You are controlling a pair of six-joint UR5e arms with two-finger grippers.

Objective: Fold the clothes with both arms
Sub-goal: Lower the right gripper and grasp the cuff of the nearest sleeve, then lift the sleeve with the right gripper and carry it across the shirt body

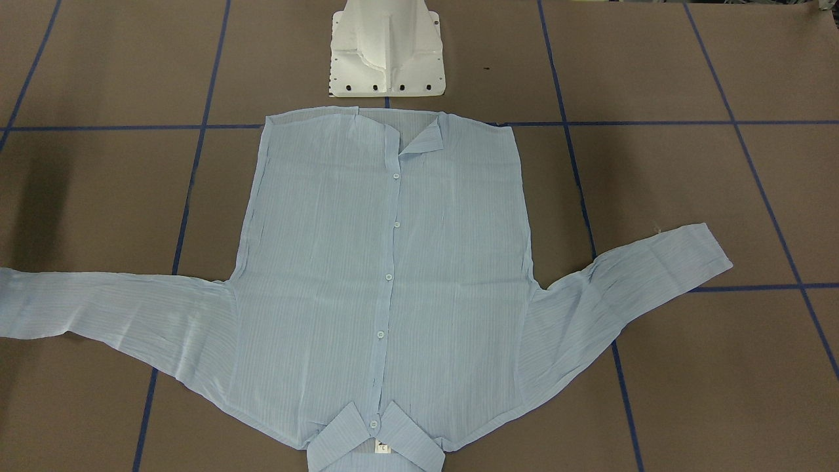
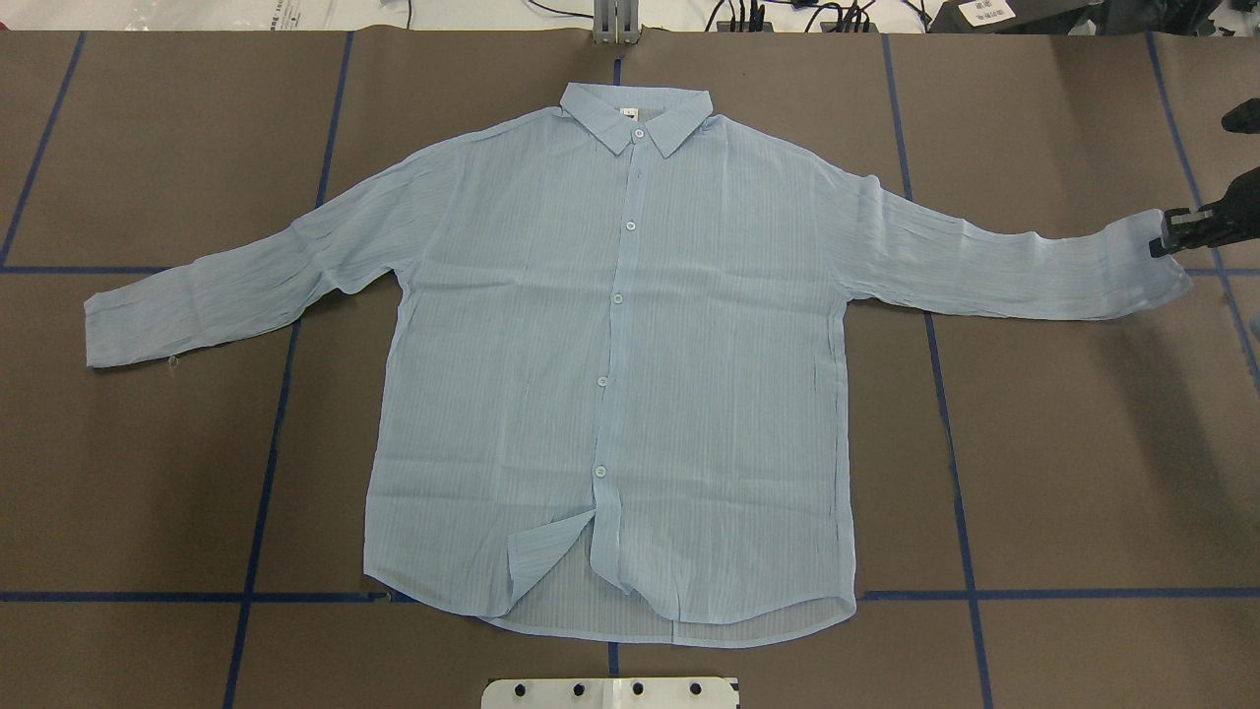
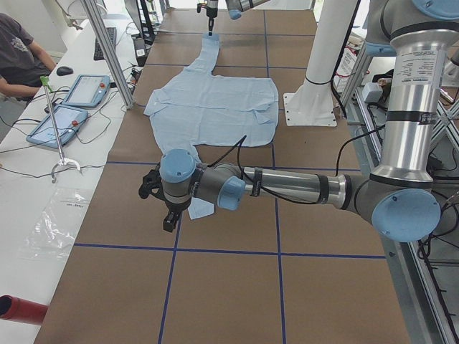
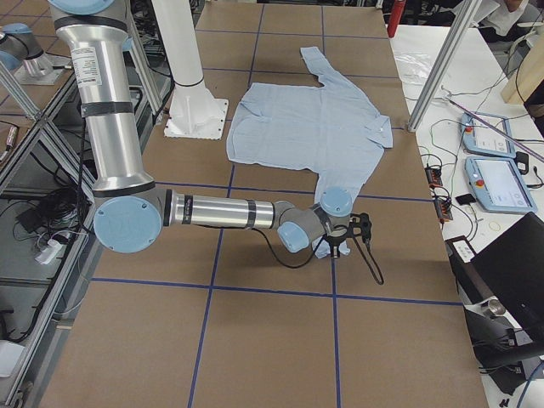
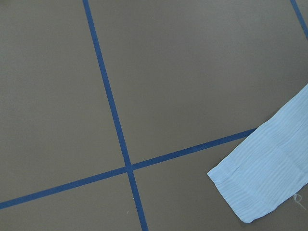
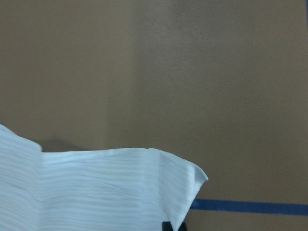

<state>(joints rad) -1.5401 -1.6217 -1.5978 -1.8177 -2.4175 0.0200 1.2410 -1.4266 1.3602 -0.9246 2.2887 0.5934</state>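
While the overhead camera gives me the whole shirt [image 2: 630, 345] spread flat and button side up on the brown table [image 2: 1083, 443], collar far from the robot and hem near the white pedestal base [image 1: 387, 52], it shows me only the black tip of the right gripper [image 2: 1171, 236] at the end of the right sleeve. No left arm appears there.

The side cameras fill that in. From the left end I see the left arm [image 3: 287, 188] stretched high above the table, its wrist turned down and the left gripper [image 3: 166, 211] in the air near the left cuff [image 5: 264, 168]. The left wrist camera shows that cuff lying flat near crossed blue tape lines [image 5: 108, 96], with no fingers in shot, so I cannot tell how the gripper's jaws stand.

From the right end, the right gripper hangs much lower. The right wrist camera shows the right cuff [image 6: 120, 187] with one corner raised and a black fingertip [image 6: 167, 226] at its edge. The gripper holds the cloth.
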